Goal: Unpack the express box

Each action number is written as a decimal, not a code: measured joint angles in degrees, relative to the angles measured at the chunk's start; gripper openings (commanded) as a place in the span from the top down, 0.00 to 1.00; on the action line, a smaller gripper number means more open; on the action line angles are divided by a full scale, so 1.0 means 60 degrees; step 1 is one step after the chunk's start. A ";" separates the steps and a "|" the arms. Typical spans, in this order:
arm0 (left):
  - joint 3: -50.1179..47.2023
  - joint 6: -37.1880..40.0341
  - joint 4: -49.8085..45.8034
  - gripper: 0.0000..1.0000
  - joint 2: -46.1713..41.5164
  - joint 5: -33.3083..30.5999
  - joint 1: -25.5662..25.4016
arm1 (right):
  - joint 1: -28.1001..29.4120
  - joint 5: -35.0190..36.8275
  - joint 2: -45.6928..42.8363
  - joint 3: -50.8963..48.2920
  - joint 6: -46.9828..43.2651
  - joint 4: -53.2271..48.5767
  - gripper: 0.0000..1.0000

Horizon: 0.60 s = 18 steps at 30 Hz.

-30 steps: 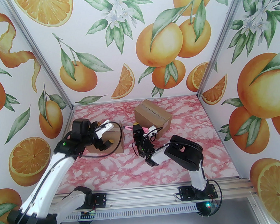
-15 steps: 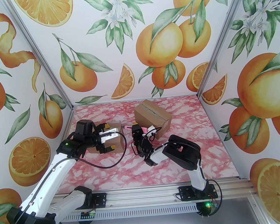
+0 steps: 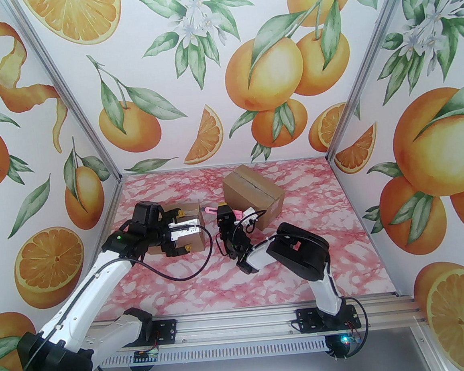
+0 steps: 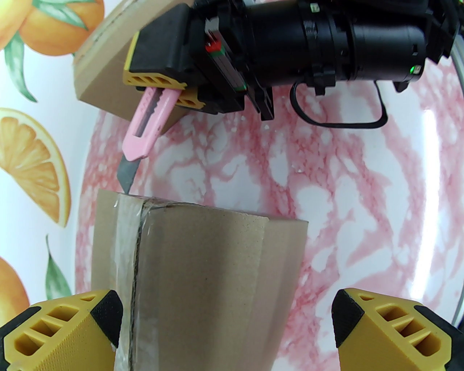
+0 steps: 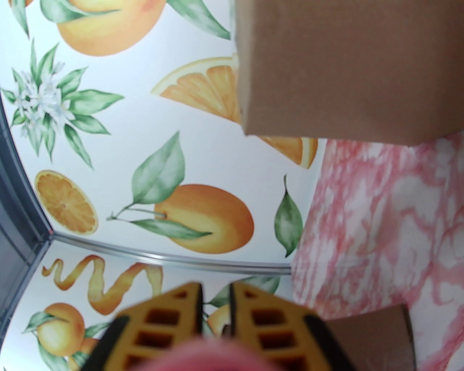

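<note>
small box [image 4: 203,275]: near the desk's [image 3: 264,282] left edge, taped seam [image 4: 136,253] toward the blade [image 4: 125,174].
left gripper [image 4: 226,319]: fingers spread wide astride the box, not clamped; likely there to brace it for the cut.
right gripper [image 4: 170,90]: closed on pink utility knife [image 4: 145,130], blade tip at the seam's end.
large box [image 3: 252,191]: rear centre, flaps shut.

Left fingers [image 4: 54,333] spread wide, right fingers [image 5: 286,311] seemingly pinched

I counted two boxes, small box [image 4: 210,275] and large box [image 3: 252,191]; one pink knife [image 4: 145,123]; one left end effector [image 4: 228,311], one right end effector [image 5: 215,293].
</note>
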 measured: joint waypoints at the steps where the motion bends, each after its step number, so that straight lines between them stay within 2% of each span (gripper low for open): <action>1: -0.0047 0.0022 0.0131 0.00 0.0058 -0.0033 0.0000 | 0.0000 -0.0004 0.0000 0.0000 0.0000 -0.0004 1.00; 9: -0.0222 0.0204 0.1322 0.00 0.0605 -0.0193 0.0076 | 0.0000 -0.0084 -0.0004 0.0000 0.0000 -0.0004 1.00; 18: -0.0291 0.0157 0.1974 0.00 0.0699 0.0018 0.0605 | 0.0142 -0.0419 -0.0004 -0.0007 0.0149 -0.0106 1.00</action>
